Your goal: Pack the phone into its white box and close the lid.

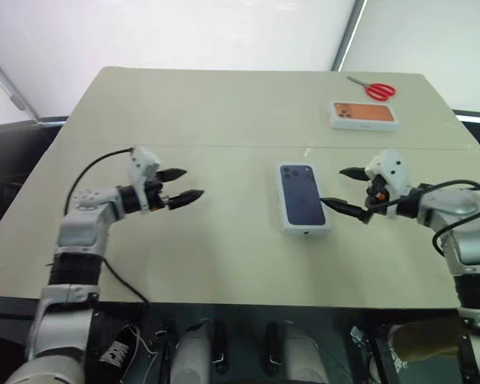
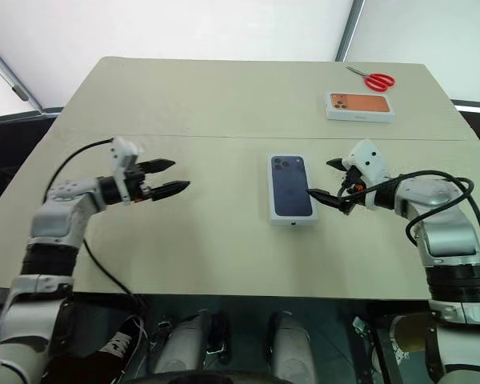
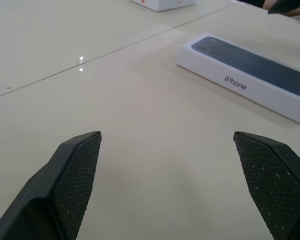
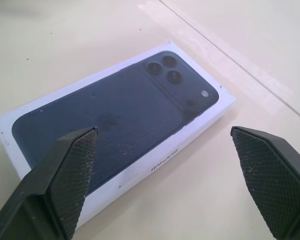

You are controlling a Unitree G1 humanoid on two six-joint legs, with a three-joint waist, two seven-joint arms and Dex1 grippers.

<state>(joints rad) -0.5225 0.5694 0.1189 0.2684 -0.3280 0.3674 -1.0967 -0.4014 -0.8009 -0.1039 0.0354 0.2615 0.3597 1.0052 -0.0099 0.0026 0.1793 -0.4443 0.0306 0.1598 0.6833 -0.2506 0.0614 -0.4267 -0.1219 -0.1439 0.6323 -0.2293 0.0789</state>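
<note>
The lid (image 1: 302, 196), white with a dark blue phone printed on its outer face, lies printed side up at the table's middle, closed over the white box, which is hidden beneath it. The phone is hidden. My left gripper (image 1: 190, 183) hovers open well to the left of the lid, pointing toward it, with nothing between its fingers. My right gripper (image 1: 334, 186) is open just right of the lid, its lower fingertip close to the lid's right edge, holding nothing. In the right wrist view the lid (image 4: 115, 120) lies just beyond the spread fingers (image 4: 65, 170).
A white box printed with an orange phone (image 1: 364, 115) lies at the far right of the table (image 1: 224, 104), with red-handled scissors (image 1: 376, 90) behind it. A seam crosses the tabletop behind the lid. Black cables trail from both wrists.
</note>
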